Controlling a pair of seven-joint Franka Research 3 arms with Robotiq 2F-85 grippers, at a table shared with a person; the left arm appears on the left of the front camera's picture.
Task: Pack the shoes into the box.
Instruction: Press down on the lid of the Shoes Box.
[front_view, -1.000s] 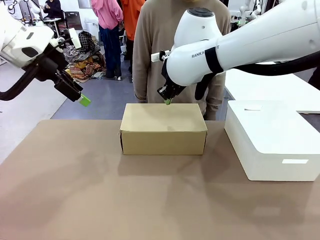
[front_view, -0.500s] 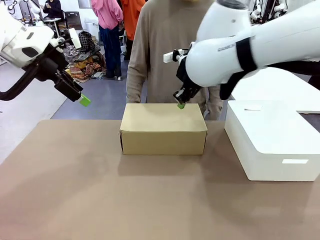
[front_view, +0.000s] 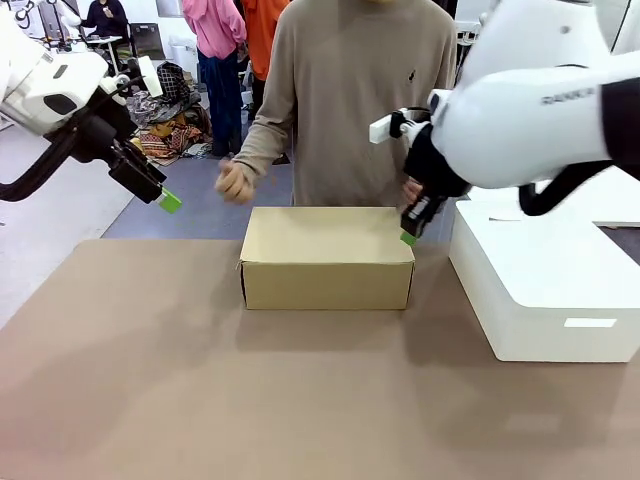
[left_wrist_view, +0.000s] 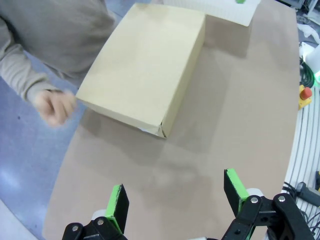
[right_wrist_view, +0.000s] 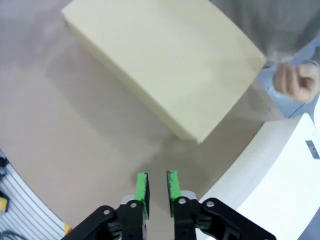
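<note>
Right gripper (front_view: 409, 236) nearly closed beside box (front_view: 327, 256) corner.

The left arm hangs high at the far left, its left gripper (front_view: 168, 200) angled down with jaws spread wide and empty. The right arm reaches in from the right, and its right gripper (right_wrist_view: 157, 187) points down with the pads parted by a narrow gap, holding nothing.
</note>
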